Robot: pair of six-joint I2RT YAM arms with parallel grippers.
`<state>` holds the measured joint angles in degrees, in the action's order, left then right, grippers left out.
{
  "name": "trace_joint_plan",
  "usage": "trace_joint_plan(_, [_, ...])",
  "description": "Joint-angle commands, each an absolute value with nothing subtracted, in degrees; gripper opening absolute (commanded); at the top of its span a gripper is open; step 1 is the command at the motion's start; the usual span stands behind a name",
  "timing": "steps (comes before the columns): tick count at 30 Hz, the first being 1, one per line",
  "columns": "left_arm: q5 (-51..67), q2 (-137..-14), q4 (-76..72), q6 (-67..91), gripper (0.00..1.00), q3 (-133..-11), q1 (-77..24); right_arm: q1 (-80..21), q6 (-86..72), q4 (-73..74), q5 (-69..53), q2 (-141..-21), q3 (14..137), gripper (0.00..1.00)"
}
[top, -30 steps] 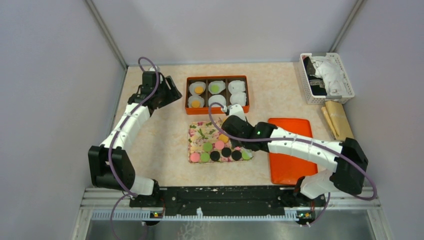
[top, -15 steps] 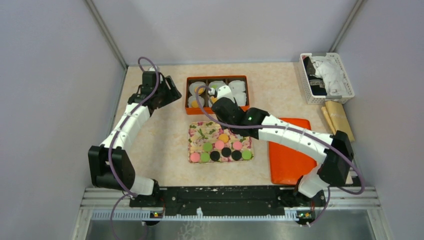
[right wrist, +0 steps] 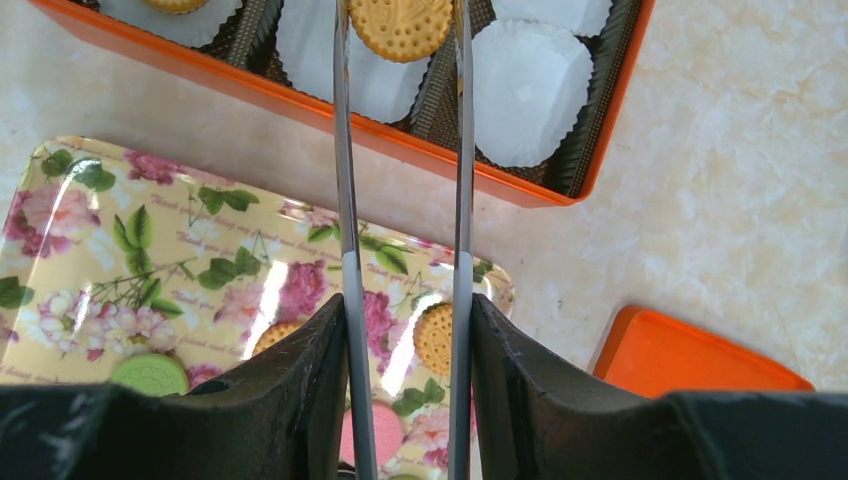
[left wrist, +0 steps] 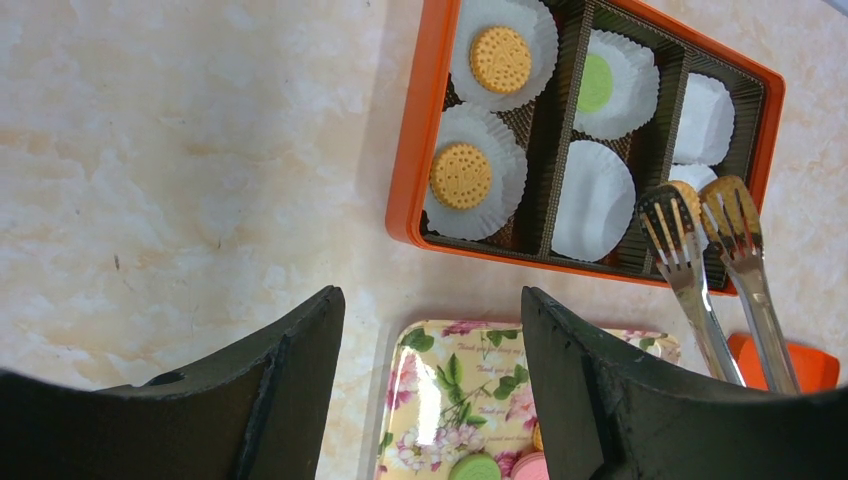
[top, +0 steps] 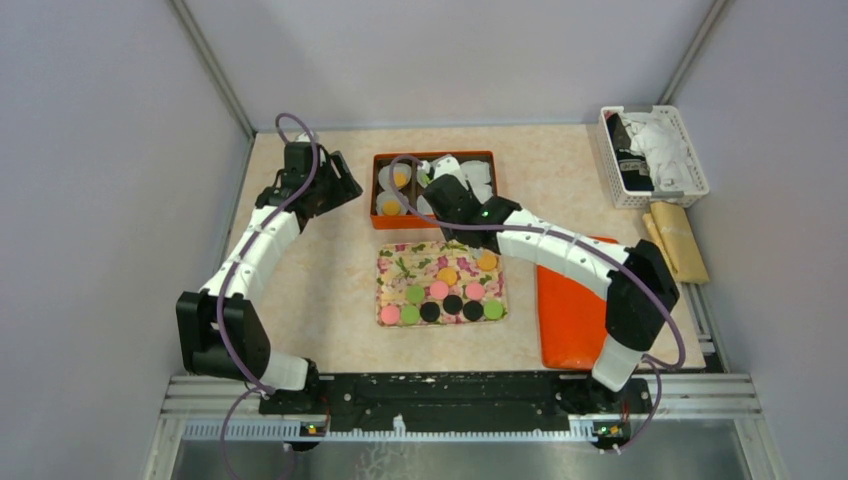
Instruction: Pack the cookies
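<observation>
My right gripper (right wrist: 405, 310) is shut on metal tongs (right wrist: 346, 150), and the tong tips pinch an orange cookie (right wrist: 400, 25) over a white paper cup in the orange box (right wrist: 520, 190). The box (left wrist: 410, 150) holds two orange cookies (left wrist: 500, 58) in its left column and a green one (left wrist: 595, 83) in the middle. Several more cookies (top: 440, 292) in orange, green, pink and black lie on the floral tray (top: 400, 265). Left of the box, my left gripper (left wrist: 432, 300) hangs open and empty above the bare table.
An orange lid (top: 565, 320) lies right of the floral tray, partly under the right arm. A white basket (top: 655, 155) with cloth stands at the back right. A brown paper roll (top: 678, 240) lies beside it. Grey walls close in both sides.
The right arm has swung from over the floral tray to over the orange box, carrying the tongs with the orange cookie. The left arm has not moved.
</observation>
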<state>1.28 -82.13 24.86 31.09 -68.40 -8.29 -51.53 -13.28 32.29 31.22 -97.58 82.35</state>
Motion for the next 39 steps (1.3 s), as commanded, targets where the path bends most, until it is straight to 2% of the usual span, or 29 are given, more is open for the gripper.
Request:
trace_joint_plan(1, [0.5,-81.4,24.1,30.0,0.72,-70.8,-8.4,-51.2,-11.6,28.6,30.3,-99.6,87.2,0.15])
trace_joint_plan(5, [0.5,-81.5,24.4,29.9,0.72,-70.7,-8.4,-51.0,-11.4,29.1,30.1,-101.7,88.5,0.17])
trace_joint_plan(10, [0.5,-81.5,24.5,29.8,0.72,-70.6,-8.4,-51.0,-11.5,29.2,30.2,-103.4,88.9,0.24])
trace_joint_plan(16, [-1.4,-81.1,24.4,29.8,0.72,-70.3,-8.4,-51.0,-11.4,29.4,30.3,-104.8,89.2,0.26])
trace_joint_plan(18, [-1.5,-81.1,24.5,29.8,0.73,-70.3,-8.4,-51.0,-11.3,29.3,30.3,-104.9,89.3,0.31])
trace_joint_plan(27, [-0.7,-81.5,24.4,29.4,0.73,-70.2,-8.4,-51.0,-11.2,28.7,31.0,-104.9,89.6,0.41])
trace_joint_plan(30, [-0.7,-81.3,24.3,29.4,0.73,-70.1,-8.4,-51.0,-11.2,28.7,31.2,-105.1,89.8,0.42])
trace_joint_plan(34, [-0.8,-81.1,24.0,29.3,0.73,-69.7,-8.4,-51.0,-11.3,28.3,31.4,-105.2,89.9,0.49])
trace_joint_plan(39, [-0.8,-81.1,23.9,29.1,0.73,-69.7,-8.4,-51.0,-11.3,28.2,31.3,-105.3,90.3,0.49])
